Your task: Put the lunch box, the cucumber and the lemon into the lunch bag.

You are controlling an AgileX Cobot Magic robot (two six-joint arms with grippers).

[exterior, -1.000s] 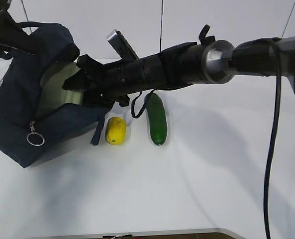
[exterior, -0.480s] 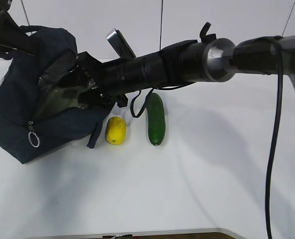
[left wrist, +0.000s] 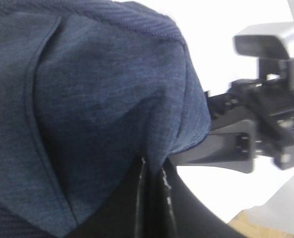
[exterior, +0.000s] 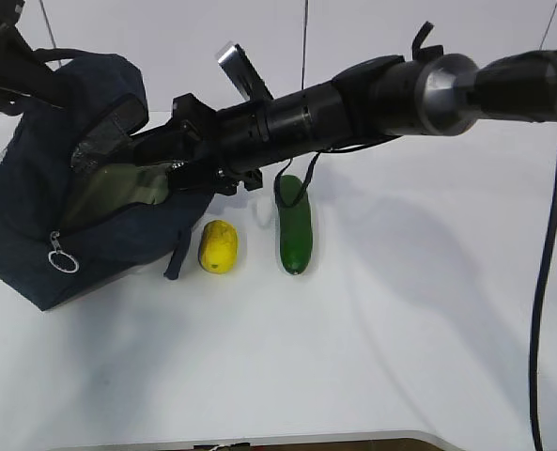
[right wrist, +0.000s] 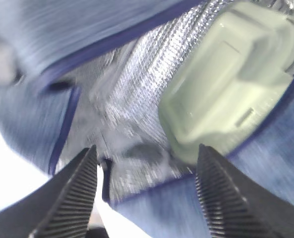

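The navy lunch bag (exterior: 34, 216) lies at the left with its mouth facing right. Inside it, against the silvery lining, rests the lunch box (right wrist: 231, 74) with its pale green lid toward me, dimly visible in the exterior view too (exterior: 118, 188). My right gripper (right wrist: 147, 148) stands open at the bag's mouth (exterior: 100, 164), nothing between its fingers. My left gripper (left wrist: 154, 171) is shut on the bag's navy fabric near its top. The yellow lemon (exterior: 218, 245) and the dark green cucumber (exterior: 294, 224) lie on the table right of the bag, under the right arm.
The bag's zipper ring pull (exterior: 62, 258) hangs at its front lower edge. A loose strap (exterior: 177, 258) droops next to the lemon. The white table (exterior: 400, 329) stretches to the right and front. A black cable (exterior: 541, 310) hangs at the right.
The right gripper opened off the lunch box, which stays in the bag, and the arm has lifted and drawn back slightly to the right. The bag's mouth sagged a little.
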